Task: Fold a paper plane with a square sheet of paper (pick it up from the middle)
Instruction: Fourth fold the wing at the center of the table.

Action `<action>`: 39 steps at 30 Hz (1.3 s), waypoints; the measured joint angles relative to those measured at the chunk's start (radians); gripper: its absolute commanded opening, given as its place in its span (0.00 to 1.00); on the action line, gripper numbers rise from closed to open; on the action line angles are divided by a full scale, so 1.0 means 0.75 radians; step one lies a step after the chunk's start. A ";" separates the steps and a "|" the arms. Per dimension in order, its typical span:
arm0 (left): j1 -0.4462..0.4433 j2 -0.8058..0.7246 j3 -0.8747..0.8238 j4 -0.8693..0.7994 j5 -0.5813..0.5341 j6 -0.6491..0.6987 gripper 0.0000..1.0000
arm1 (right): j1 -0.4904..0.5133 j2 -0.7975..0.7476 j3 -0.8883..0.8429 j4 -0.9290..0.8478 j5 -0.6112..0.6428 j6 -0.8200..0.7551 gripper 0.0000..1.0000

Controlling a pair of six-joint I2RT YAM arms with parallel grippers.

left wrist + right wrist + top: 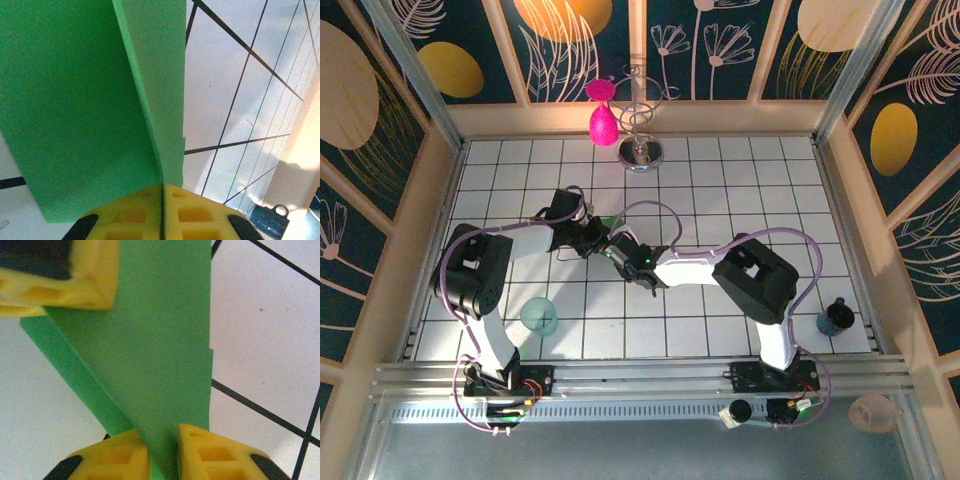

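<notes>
**Mid-counter, one bit of paper worked from two sides: what could bite**

Around the middle of the counter (740,190), a touch left of centre, the green paper (608,222) is between the two arms. It looks lifted off the tiles, though that can't be confirmed. The left fingers (125,215) are shut on it, with a crease running straight into the seam between the pads. The right fingers (117,452) are still closing on a lower edge, with a narrow strip of paper between them.

Biggest worry, as a guess: tearing. With thin paper about to be gripped at two spots so near each other, any pull in opposite directions would be taken by the crease.

Next: a crooked fold. A small step can be seen along the right edge (210,351), so the layers seem to be slightly off. If that's pressed flat, a lopsided plane would probably result.

Slipping is possible too, since little paper is being gripped on the right side. And with the fingers nearly touching, a bump between them could be caused by a small misjudged move.
</notes>
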 measured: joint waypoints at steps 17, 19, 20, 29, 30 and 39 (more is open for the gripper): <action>0.083 -0.092 0.080 -0.133 -0.172 0.105 0.51 | 0.002 -0.037 -0.003 -0.048 -0.150 -0.014 0.00; 0.092 -0.118 0.080 -0.138 -0.205 0.109 0.51 | -0.013 -0.054 -0.003 -0.060 -0.208 0.001 0.00; 0.094 -0.129 0.079 -0.138 -0.215 0.110 0.51 | -0.023 -0.062 -0.003 -0.063 -0.233 0.010 0.00; 0.094 -0.298 -0.095 -0.050 -0.284 0.069 0.52 | -0.142 -0.107 -0.028 -0.069 -0.503 0.106 0.00; 0.094 -0.312 -0.125 -0.026 -0.283 0.058 0.52 | -0.155 -0.108 -0.035 -0.068 -0.535 0.111 0.00; 0.092 -0.357 -0.354 0.223 -0.182 -0.065 0.47 | -0.193 -0.108 -0.055 -0.060 -0.734 0.156 0.00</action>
